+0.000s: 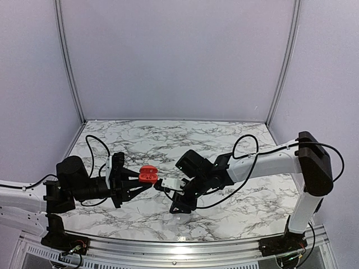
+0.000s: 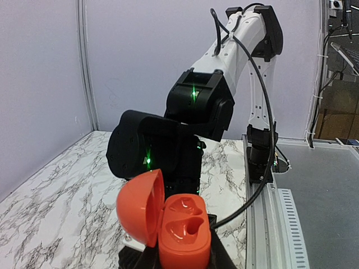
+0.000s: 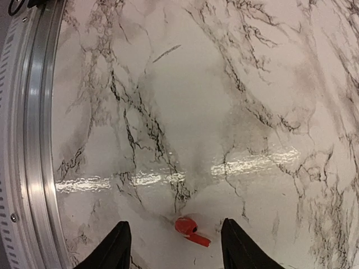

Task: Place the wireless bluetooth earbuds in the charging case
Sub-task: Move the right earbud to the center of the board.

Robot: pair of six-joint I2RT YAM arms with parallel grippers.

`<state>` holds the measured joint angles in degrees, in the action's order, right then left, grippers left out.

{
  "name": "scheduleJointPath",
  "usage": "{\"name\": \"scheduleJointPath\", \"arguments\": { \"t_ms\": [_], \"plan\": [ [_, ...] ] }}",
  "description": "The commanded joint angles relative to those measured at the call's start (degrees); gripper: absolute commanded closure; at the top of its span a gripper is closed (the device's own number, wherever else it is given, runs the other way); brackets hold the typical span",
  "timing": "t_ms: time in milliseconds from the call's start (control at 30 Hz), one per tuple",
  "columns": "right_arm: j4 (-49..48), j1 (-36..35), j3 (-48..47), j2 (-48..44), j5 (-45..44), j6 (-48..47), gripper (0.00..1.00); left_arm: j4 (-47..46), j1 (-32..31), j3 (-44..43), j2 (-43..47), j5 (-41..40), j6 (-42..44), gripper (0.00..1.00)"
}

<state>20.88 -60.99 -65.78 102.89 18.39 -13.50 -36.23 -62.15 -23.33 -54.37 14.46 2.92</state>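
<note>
One earbud (image 3: 190, 230) lying on the marble surface (image 3: 224, 112), between the parted right jaws, touching neither. Pickup step in hand; next: settle, close squarely on so small a piece, carry to the charging case (image 2: 182, 230). Case lid-open, seemingly empty, clamped in the left jaws above the surface. Second earbud unseen.

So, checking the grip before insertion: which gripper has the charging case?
The left gripper, shut on the open red charging case; the right gripper stands open astride an earbud on the table.
</note>
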Motion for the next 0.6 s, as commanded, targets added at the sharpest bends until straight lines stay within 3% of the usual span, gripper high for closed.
{"name": "scheduleJointPath", "arguments": {
  "t_ms": [0, 567],
  "plan": [
    [3.22, -1.53, -3.89, 2.38, -4.91, -3.4, 0.4, -2.44, 0.1, 0.32, 0.63, -0.3, -0.03, 1.0],
    [5.71, -2.11, -8.01, 10.34, -13.01, -5.22, 0.36, -2.44, 0.14, -0.78, -0.79, 0.17, 1.03, 1.0]
  ]
}}
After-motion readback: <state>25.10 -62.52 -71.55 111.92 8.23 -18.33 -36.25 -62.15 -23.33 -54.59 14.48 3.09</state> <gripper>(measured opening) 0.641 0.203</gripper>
